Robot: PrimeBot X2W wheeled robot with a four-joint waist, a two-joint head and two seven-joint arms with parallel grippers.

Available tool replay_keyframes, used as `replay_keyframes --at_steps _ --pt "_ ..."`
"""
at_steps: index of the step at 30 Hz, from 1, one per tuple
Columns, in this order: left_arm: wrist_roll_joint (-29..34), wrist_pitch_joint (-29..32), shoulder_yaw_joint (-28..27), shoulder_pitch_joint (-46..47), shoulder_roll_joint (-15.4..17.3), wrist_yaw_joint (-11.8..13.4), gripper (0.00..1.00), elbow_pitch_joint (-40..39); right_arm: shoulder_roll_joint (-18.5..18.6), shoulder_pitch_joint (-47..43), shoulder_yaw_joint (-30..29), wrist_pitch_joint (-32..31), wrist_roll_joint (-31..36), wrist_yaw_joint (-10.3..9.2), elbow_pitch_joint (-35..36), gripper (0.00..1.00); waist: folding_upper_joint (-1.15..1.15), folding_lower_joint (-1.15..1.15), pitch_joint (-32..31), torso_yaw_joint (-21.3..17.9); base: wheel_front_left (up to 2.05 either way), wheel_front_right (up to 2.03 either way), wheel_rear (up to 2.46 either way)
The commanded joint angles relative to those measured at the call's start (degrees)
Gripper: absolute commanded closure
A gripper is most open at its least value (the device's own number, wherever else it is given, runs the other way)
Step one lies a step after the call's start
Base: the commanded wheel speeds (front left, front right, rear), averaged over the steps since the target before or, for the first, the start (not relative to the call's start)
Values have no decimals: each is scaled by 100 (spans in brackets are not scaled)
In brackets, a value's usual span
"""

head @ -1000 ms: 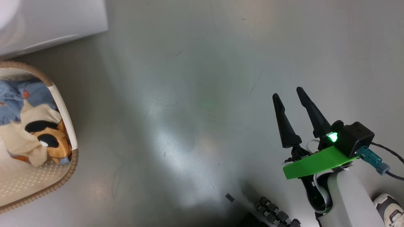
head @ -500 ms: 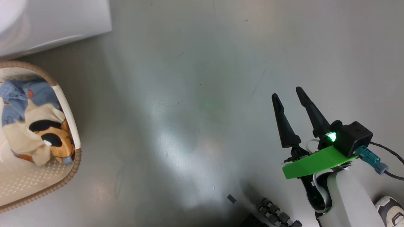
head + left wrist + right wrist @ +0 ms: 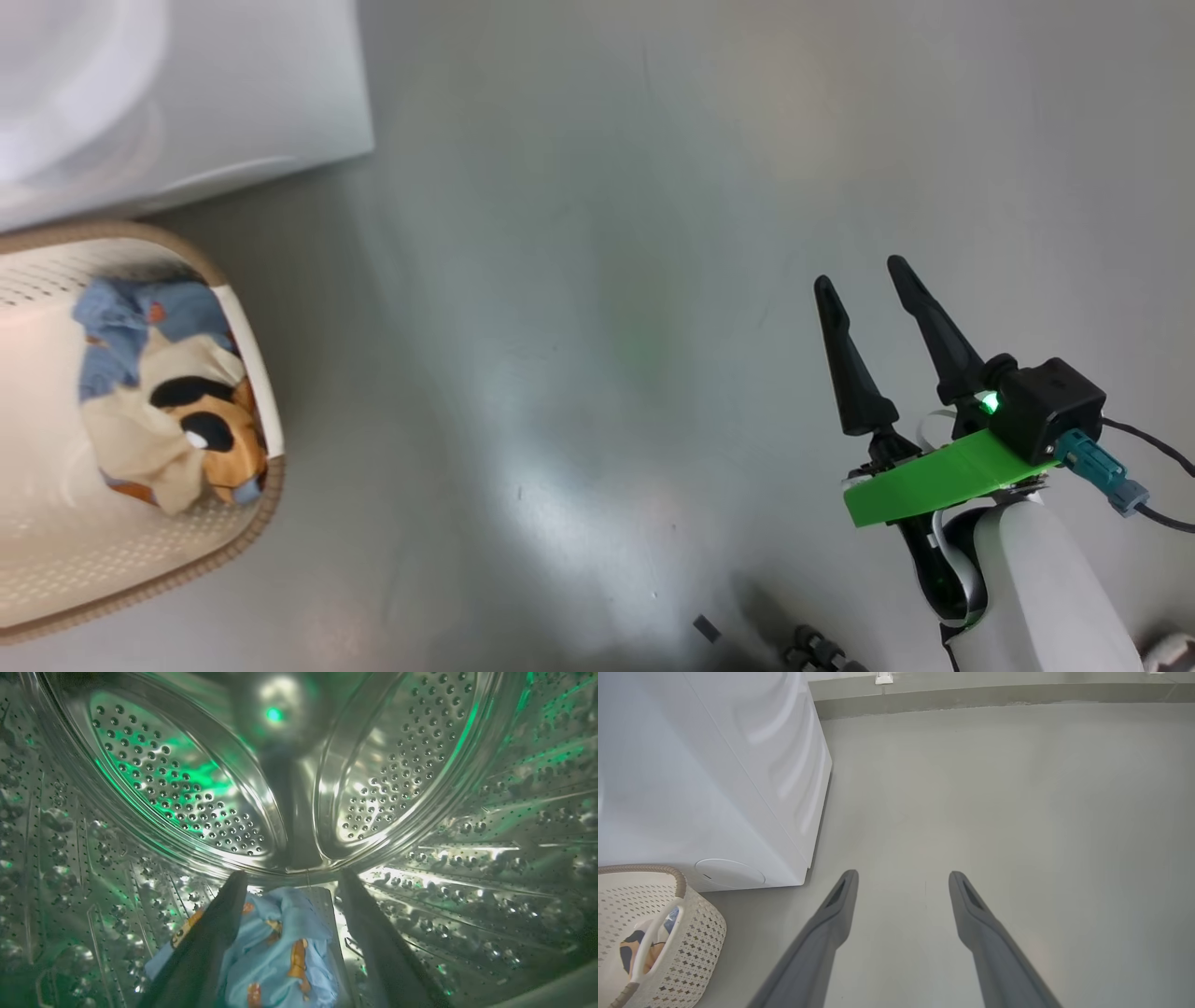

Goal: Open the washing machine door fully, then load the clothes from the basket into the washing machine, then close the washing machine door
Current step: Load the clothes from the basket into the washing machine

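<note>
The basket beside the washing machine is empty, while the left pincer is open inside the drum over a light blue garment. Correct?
No: the basket holds clothes, light blue fabric and a cream and orange piece, as the head view shows. The left pincer is indeed open inside the drum over a light blue garment.

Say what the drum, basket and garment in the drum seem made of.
Drum: likely polished steel, mirror glints and punched holes. Basket: probably moulded cream plastic, matte, regular cut-outs, brown woven-look rim. Garment: soft light blue printed fabric, judging by its folds.
</note>
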State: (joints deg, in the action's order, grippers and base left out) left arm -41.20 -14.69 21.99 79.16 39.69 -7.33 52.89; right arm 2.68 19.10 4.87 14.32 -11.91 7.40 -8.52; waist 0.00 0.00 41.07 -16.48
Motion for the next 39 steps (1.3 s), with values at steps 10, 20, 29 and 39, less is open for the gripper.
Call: replay_keyframes --at_steps 10,20,29,39 --pt "175 -30 -785 -1855 -179 -15 0 -846 20 -184 38 68 305 9 -131 0 0 0 -1226 591 0 0 0" --pt "584 -30 -992 -3420 -781 -15 0 -1471 20 -482 -12 68 556 9 -299 0 0 0 -2223 1025 0 0 0" --pt "933 -30 -1413 -4825 -1456 -15 0 -2172 20 -911 -127 68 735 9 -412 0 0 0 -3152 1352 0 0 0" --pt "1415 -30 -1727 -6114 -2069 63 0 -2858 20 -1412 -248 68 826 9 -452 0 0 0 -4082 1565 0 0 0"
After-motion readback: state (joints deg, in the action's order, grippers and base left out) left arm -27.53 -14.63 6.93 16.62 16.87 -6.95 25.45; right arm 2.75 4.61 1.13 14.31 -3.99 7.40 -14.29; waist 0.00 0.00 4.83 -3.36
